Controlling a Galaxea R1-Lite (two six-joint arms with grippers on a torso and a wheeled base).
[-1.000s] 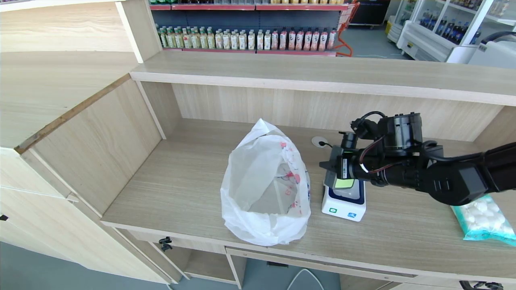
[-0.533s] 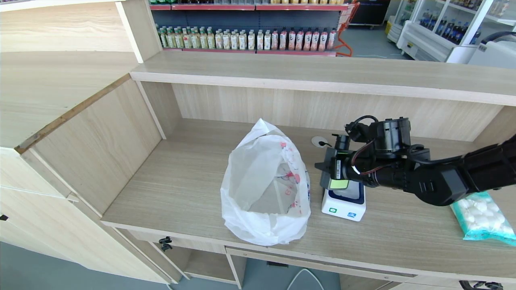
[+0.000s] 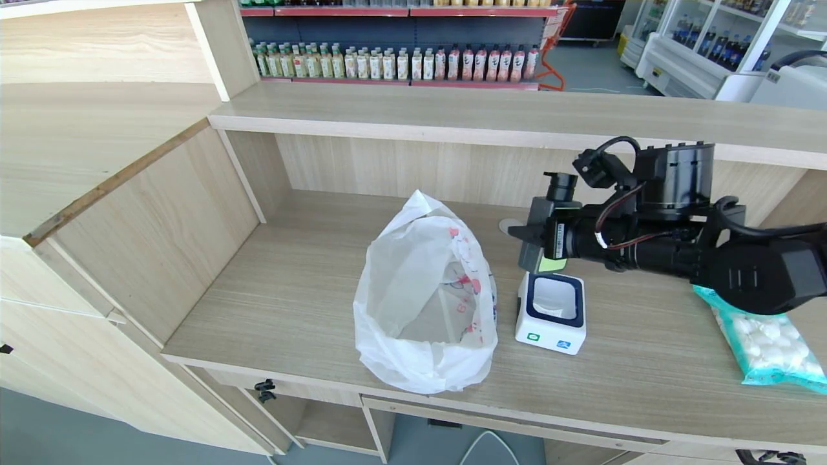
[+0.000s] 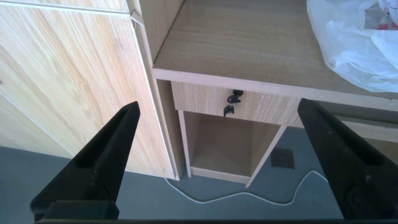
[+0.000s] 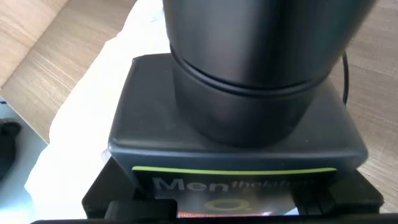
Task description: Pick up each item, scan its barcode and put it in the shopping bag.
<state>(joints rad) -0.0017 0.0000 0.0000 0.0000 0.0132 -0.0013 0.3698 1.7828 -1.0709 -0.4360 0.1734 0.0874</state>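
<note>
My right gripper (image 3: 541,240) is shut on a dark grey bottle (image 3: 549,227) with a black cap and a lime-green band, held upright above the white and blue barcode scanner (image 3: 551,312). In the right wrist view the bottle (image 5: 236,124) sits between the black fingers (image 5: 115,200), with the bag's white plastic to its left. The white shopping bag (image 3: 423,303) stands open just left of the scanner. My left gripper (image 4: 224,155) is open with nothing in it, hanging low off the counter's front left corner, and the bag's edge (image 4: 357,43) shows on the counter beyond it.
A teal packet of cotton balls (image 3: 769,342) lies at the counter's right end. A raised wooden ledge (image 3: 517,116) and back wall close off the counter (image 3: 291,303) behind. A drawer with a key (image 4: 233,102) sits below the front edge.
My right gripper has lifted the bottle from just over the scanner, up and slightly back. The scanner's window is now uncovered. The bag and packet have not moved.
</note>
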